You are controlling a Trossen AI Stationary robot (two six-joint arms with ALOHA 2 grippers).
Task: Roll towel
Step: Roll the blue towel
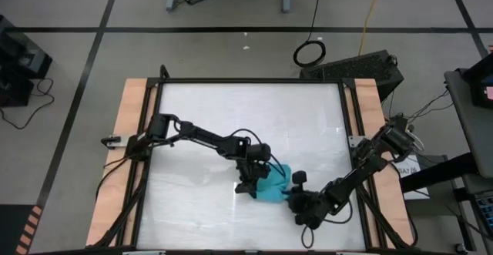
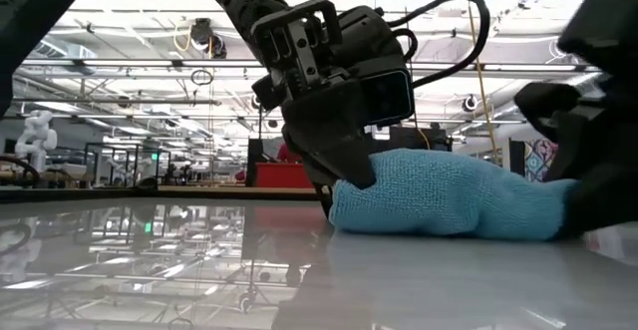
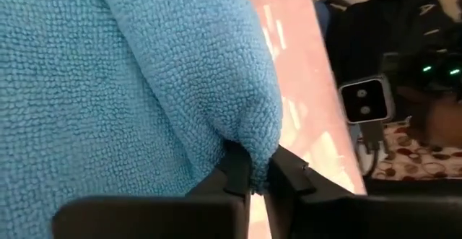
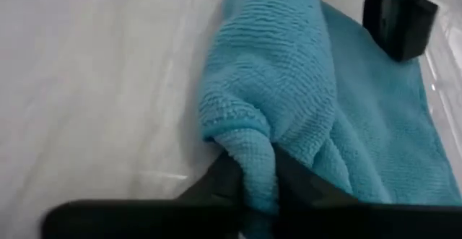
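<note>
The turquoise-blue towel (image 1: 274, 184) lies bunched and partly rolled on the white table, near its front middle. It also shows in the low view (image 2: 449, 198) as a low roll resting on the table. My left gripper (image 1: 250, 187) is at the towel's left end, shut on it. My right gripper (image 1: 293, 196) is at the towel's right end, shut on it. The rolled part runs between the two grippers in the right wrist view (image 4: 281, 73), with a flat part of the towel (image 4: 390, 131) lying beside it. My left gripper pinches a folded edge of the towel at its left end (image 3: 256, 168) between its two fingers. The fingers slant down from the table's left. The towel rests on the table. My right gripper pinches a bunched fold at the towel's right end (image 4: 256, 163) between its two fingers. The fingers come low from the table's right near side. The towel lies on the table, slack, its roll running away from the fingers.
The white table (image 1: 231, 116) has wooden side rails (image 1: 131, 132). Bare table lies to the far side and left of the towel. Cables run along both arms. A black box (image 1: 362, 66) stands off the table's far right corner.
</note>
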